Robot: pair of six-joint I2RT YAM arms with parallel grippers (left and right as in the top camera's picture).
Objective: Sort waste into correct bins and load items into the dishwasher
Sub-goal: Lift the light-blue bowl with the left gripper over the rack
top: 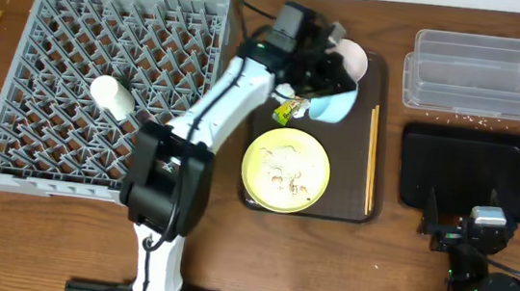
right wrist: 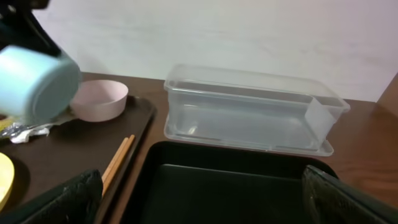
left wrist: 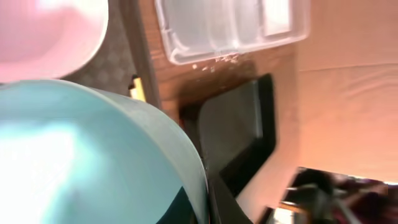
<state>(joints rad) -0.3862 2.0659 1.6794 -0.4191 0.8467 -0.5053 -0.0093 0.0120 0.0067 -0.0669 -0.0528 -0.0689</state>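
My left gripper [top: 329, 85] is shut on the rim of the light blue bowl [top: 338, 103], which is tilted on its side above the brown serving tray [top: 355, 210]; the bowl fills the lower left of the left wrist view [left wrist: 81, 155]. The pale pink bowl [top: 350, 58] sits just behind it. The crumpled wrapper [top: 289, 110] lies beside the blue bowl. The pale yellow plate [top: 285, 170] holds food crumbs. Chopsticks [top: 371, 157] lie along the tray's right side. The white cup [top: 112, 96] lies in the grey dish rack [top: 35, 163]. My right gripper [right wrist: 202, 199] is open above the near edge of the black tray [top: 518, 178].
The clear tub [top: 485, 74] stands at the back right, with rice crumbs [top: 466, 116] scattered on the table in front of it. The black tray sits just in front of the tub. The rack takes up the left of the table.
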